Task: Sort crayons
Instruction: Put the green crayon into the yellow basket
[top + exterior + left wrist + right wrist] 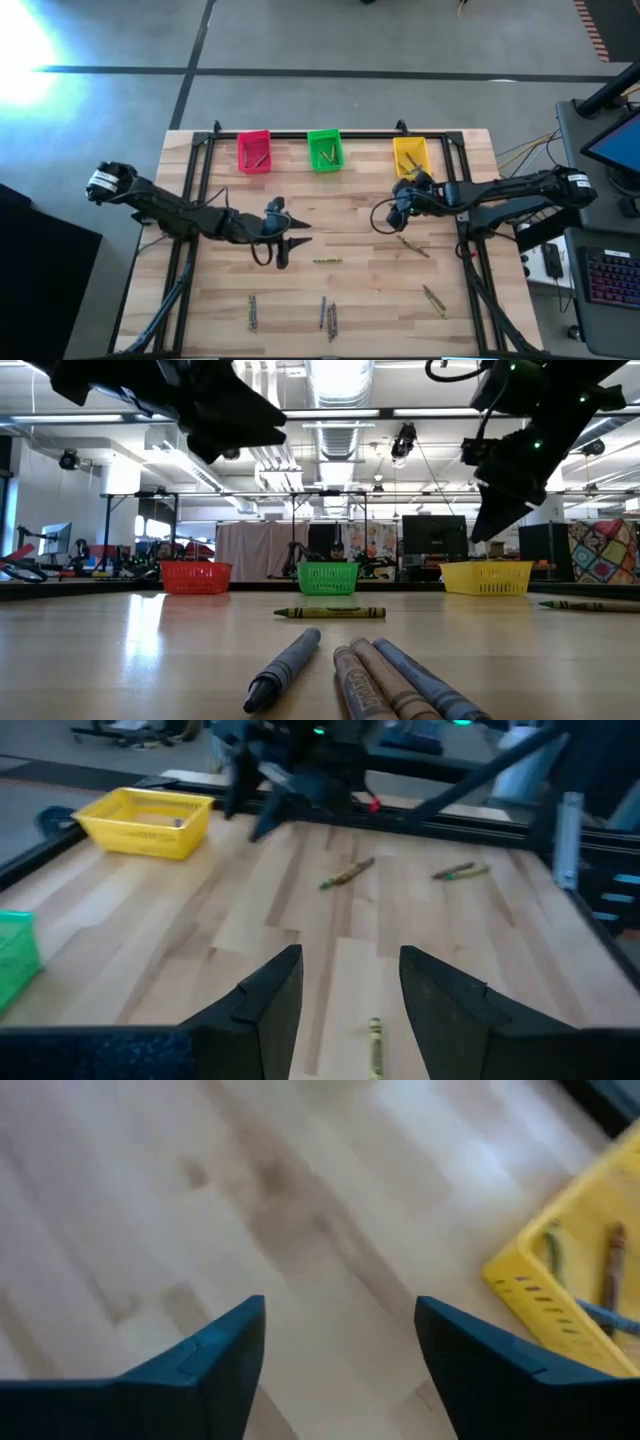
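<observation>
Crayons (328, 316), thin paper-wrapped olive, grey-blue and brown sticks, lie scattered; left end effector (283, 249) and right end effector (402, 204) both gape empty.

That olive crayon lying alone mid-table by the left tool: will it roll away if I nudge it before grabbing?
Probably yes. The olive crayon is a thin round stick lying flat on smooth wood, so a sideways nudge likely rolls it. It looks stiff and light, though thin enough to snap under a hard pinch. The open left tool hovers right beside it.

You see a pale wooden table (350, 225). Pink (254, 151), green (324, 150) and yellow (410, 155) bins line its far edge. Loose crayons (328, 316) lie scattered nearer.
</observation>
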